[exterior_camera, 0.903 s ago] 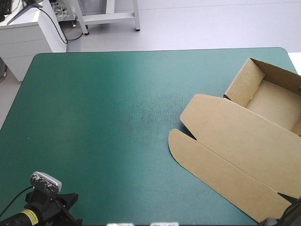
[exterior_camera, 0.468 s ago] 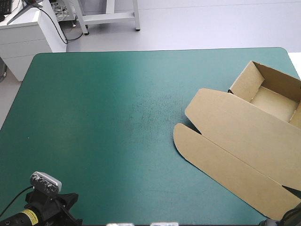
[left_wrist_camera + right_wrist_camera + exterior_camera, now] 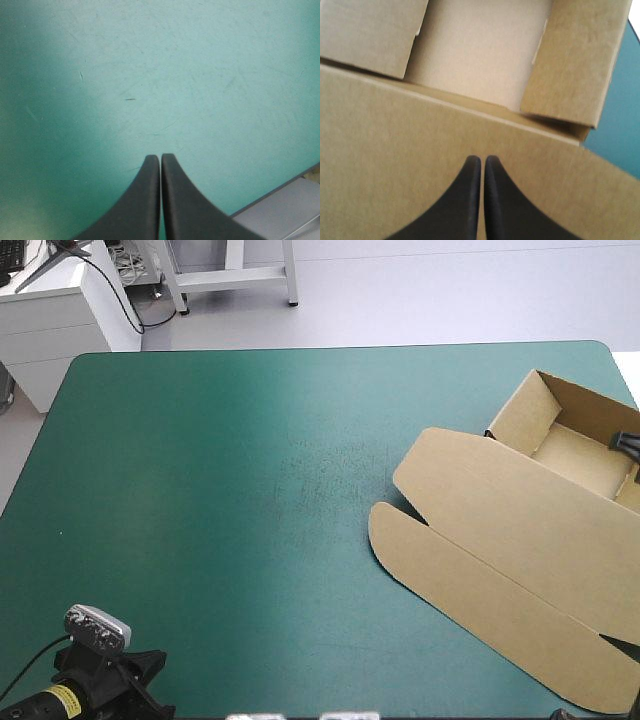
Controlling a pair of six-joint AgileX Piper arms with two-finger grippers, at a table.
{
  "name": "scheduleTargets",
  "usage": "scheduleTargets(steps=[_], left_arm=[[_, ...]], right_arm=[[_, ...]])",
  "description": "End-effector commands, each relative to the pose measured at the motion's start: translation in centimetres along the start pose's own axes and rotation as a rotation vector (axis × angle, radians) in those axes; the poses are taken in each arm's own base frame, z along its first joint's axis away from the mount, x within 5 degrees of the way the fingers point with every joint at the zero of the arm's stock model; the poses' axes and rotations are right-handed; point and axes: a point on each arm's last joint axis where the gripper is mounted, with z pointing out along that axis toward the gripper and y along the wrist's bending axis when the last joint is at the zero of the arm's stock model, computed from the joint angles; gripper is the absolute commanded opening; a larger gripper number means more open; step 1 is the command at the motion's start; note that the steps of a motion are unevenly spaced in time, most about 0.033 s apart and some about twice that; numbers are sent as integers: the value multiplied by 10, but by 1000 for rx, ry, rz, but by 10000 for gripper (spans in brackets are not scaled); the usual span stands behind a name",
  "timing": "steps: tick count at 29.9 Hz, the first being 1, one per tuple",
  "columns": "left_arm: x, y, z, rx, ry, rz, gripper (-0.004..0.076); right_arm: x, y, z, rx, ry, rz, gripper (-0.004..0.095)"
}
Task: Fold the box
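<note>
Box (image 3: 530, 510): open tray with lid (image 3: 395, 150) flat on tabletop (image 3: 200, 490); right fingers (image 3: 467, 200) pressed together over the lid, left fingers (image 3: 142, 205) pressed together, well apart from box.

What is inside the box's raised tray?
Only bare brown floor shows inside the box. Its raised walls hide the floor's corners; a black tip overhangs the tray's right end.

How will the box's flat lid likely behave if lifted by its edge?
The lid would probably stay stiff yet hinge along its visible crease. The tray looks empty and thin-walled, so likely light and apt to slide.
</note>
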Motion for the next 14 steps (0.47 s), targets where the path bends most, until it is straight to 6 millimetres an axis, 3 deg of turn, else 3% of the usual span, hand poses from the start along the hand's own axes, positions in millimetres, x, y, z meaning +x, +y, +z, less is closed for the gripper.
scheduleTargets(steps=[1, 4, 11, 14], left_arm=[[-10, -2, -4, 16, -68, -14, -8], [-10, -2, -4, 16, -68, -14, -8], [-10, -2, -4, 16, -68, -14, -8], [-10, -2, -4, 16, -68, -14, -8]], right_arm=[[34, 9, -28, 1, -96, -22, -8], [66, 18, -29, -29, -112, -34, -8], [152, 53, -28, -167, -73, -273, -8], [186, 56, -25, -222, -45, -357, -8]])
